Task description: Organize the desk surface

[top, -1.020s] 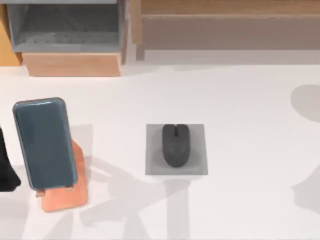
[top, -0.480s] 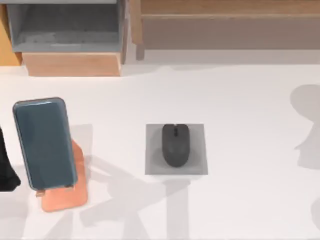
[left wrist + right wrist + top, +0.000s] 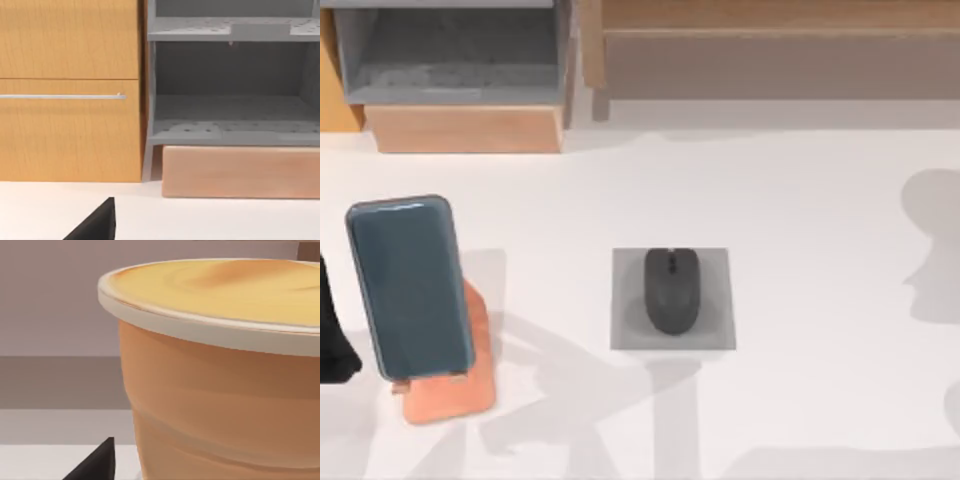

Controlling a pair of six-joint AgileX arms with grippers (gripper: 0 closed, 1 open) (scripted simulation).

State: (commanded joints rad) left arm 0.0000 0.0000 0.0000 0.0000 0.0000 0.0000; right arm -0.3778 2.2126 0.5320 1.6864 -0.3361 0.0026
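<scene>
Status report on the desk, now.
Left arm parked at left edge. Right wrist view: orange cup close ahead. Phone on stand, mouse on pad, desk surface otherwise unobstructed.

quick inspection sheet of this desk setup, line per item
surface: the desk surface is white and flat, crossed by arm shadows.
job's things: a dark phone leans on an orange stand at the left; a black mouse sits on a grey pad near the middle.
clutter: an orange cup with a pale rim fills much of the right wrist view, close to that camera.
grippers: a dark part of the left arm sits at the top view's left edge; a dark tip shows in each wrist view; tool states cannot be told.
cables: nothing seen.
surroundings: wooden shelf units with grey interiors along the far edge, and a wooden drawer front with a metal handle.
</scene>
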